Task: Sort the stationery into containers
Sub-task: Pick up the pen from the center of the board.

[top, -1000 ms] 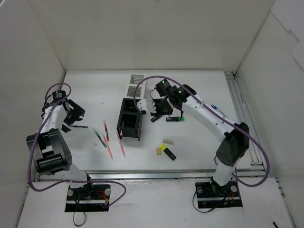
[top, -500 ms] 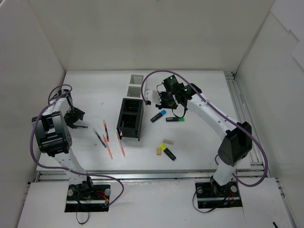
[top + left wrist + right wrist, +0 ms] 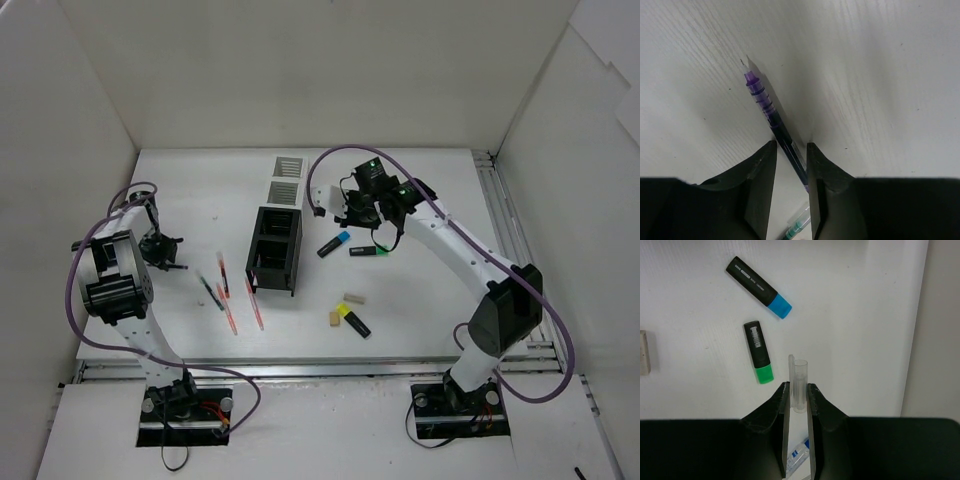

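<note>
The purple-tipped pen (image 3: 771,112) runs between the left gripper's (image 3: 791,145) nearly closed jaws; whether they pinch it, I cannot tell. A clear pen (image 3: 800,375) cap sits pinched between the right gripper's (image 3: 798,386) jaws, with a green-capped highlighter (image 3: 758,352) and a blue-capped highlighter (image 3: 757,287) ahead to their left.

Purple-tipped pen (image 3: 771,116), flanked by left pincer (image 3: 791,146)

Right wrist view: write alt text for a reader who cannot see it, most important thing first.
The right gripper pinches a clear pen cap between its two dark fingers over a white table. On the table lie a blue-capped highlighter and a green-capped highlighter, apart, with a beige eraser at the left edge.
</note>
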